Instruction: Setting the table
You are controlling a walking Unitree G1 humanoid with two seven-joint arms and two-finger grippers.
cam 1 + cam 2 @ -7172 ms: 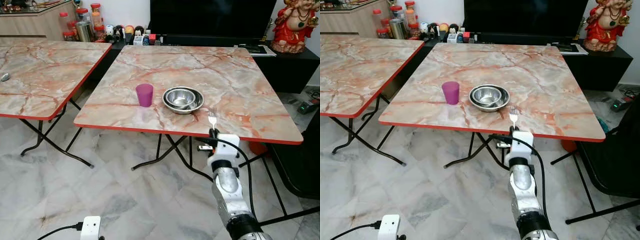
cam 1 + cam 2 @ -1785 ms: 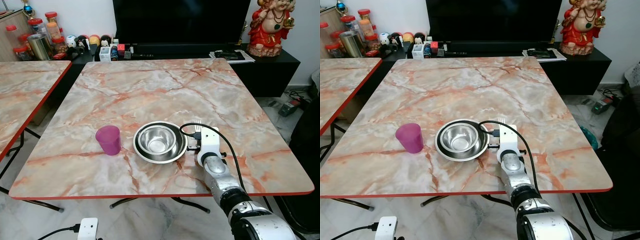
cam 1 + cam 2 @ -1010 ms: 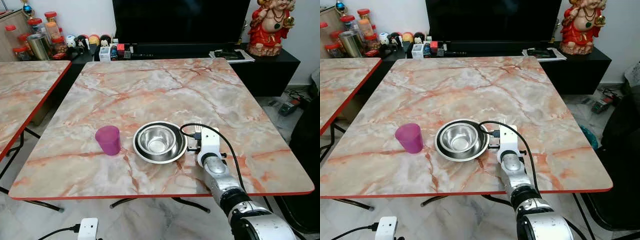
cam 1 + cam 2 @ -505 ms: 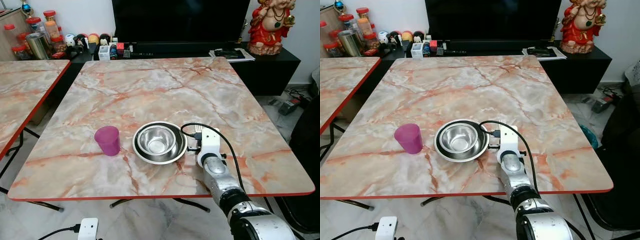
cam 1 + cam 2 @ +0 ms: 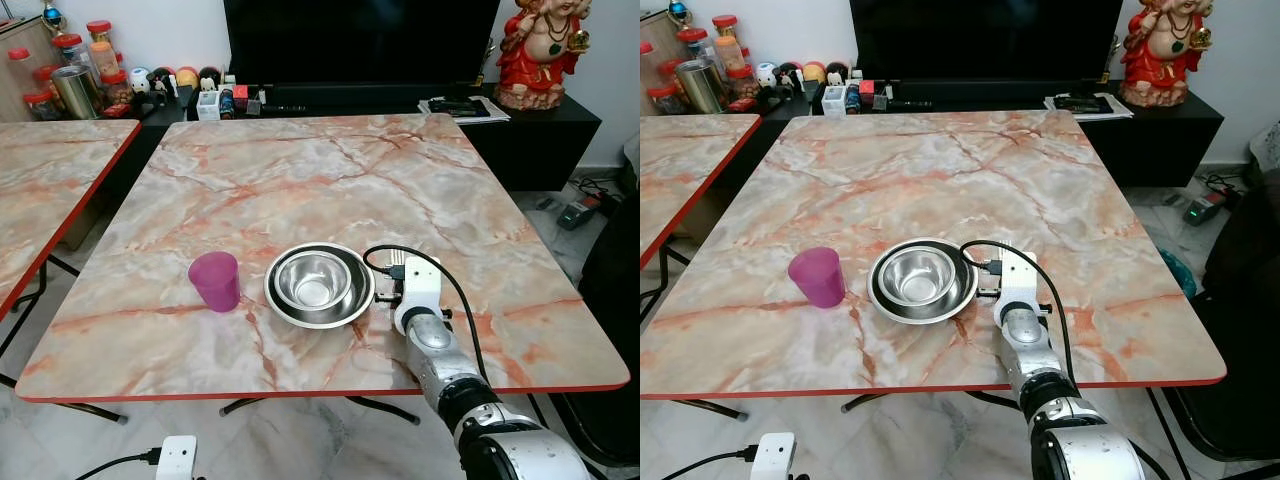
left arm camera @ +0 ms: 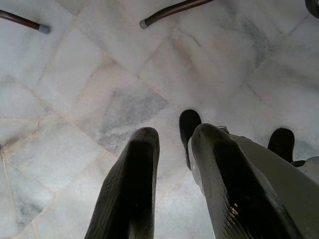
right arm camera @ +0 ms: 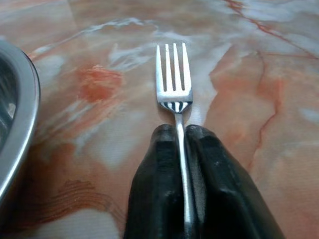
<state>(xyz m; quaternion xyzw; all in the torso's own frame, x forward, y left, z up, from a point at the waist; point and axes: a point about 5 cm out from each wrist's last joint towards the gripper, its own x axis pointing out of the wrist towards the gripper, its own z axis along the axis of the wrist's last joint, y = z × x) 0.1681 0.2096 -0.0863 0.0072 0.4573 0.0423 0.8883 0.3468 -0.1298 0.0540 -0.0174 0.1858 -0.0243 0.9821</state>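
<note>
Beside the steel bowl (image 5: 319, 284) (pink cup (image 5: 216, 281) beyond), right tool (image 7: 181, 137) pinches fork (image 7: 174, 79)

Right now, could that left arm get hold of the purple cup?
Probably not as it stands. The left gripper hangs low over the floor tiles, while the purple cup sits up on the table. Nothing blocks the cup; the arm would have to lift first.

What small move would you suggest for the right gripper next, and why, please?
Probably open the fingers and release: the right gripper is shut on the fork, which lies low over the table, just right of the bowl.
</note>
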